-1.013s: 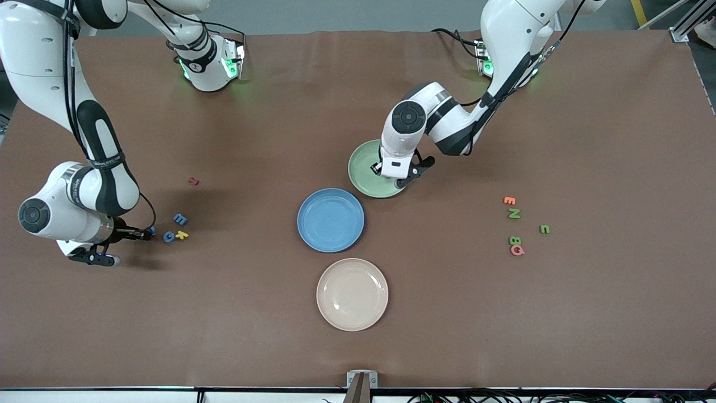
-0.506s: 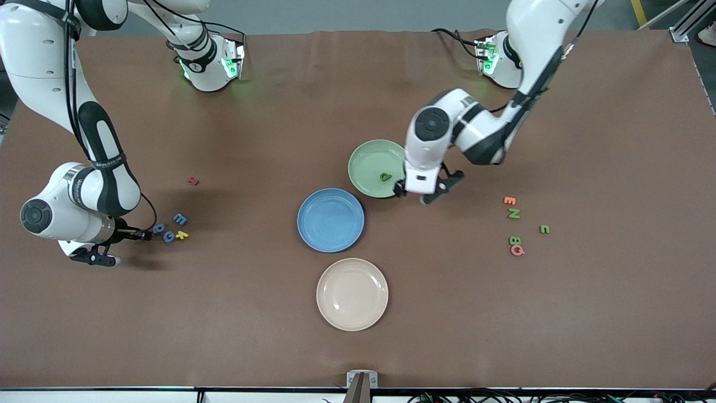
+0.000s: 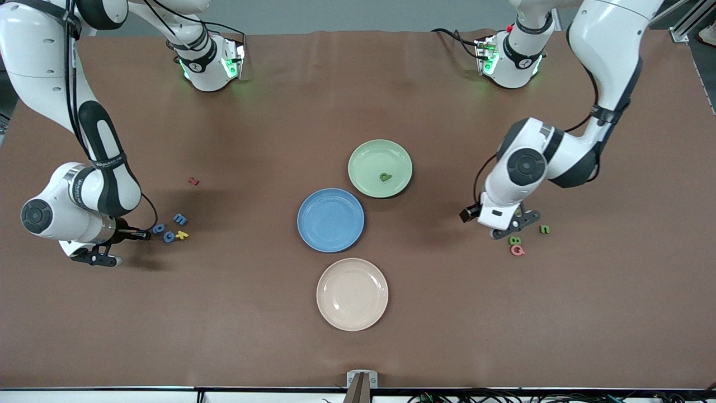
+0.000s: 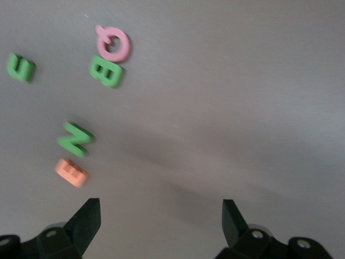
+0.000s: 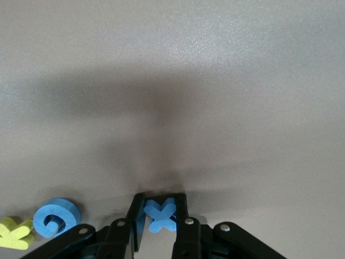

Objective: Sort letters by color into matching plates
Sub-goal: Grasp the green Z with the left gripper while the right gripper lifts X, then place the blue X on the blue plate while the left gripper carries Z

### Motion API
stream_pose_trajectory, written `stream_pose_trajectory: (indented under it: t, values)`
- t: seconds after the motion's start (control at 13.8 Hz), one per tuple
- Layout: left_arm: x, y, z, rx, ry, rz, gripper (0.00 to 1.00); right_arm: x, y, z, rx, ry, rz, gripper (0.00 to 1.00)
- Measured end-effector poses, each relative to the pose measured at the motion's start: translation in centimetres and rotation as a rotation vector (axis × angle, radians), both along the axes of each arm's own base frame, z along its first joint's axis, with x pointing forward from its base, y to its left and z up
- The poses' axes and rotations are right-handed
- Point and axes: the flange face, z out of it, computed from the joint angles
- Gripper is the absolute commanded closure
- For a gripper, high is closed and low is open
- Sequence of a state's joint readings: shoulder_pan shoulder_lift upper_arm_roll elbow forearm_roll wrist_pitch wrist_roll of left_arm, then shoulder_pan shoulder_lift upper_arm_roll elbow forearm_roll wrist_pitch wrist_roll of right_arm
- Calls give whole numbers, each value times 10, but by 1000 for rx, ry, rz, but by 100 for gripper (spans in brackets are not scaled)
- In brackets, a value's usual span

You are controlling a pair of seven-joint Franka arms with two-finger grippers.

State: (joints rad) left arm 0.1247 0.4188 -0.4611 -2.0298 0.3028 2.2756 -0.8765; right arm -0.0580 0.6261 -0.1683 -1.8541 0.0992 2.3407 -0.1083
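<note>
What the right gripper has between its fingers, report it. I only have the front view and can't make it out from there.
Observer: The right gripper is shut on a blue X.
Operator: Now the left gripper. State whether it is open or shut.
Observer: The left gripper is open and holds nothing. It is over a bare part of the table.
Operator: List what its arm hides from me.
Observer: A green N and an orange E lie side by side on the table, close to one of its fingers.
</note>
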Motion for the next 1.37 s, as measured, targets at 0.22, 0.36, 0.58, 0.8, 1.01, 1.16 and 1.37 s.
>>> stream_pose_trajectory:
  t: [0.22,0.36,0.58,0.8,1.01,1.16,1.37]
  values:
    - [1,52,-15,15,24,-122,3,2,2,3,4,14,4,85]
    - [1,81,-24,-3,10,-181,7,10,12,22,18,40,19,85]
    - [-6,118,-46,-48,-3,-221,15,25,38,72,36,58,43,86]
    - [-20,116,-65,-81,-12,-241,29,30,101,100,20,64,-20,86]
    - [-25,120,-72,-90,-8,-252,36,25,205,110,9,75,-120,86]
    - [-25,119,-76,-99,-13,-251,44,14,274,110,37,89,-195,87]
    - [-24,118,-76,-103,-22,-252,96,-10,374,113,36,56,-288,87]
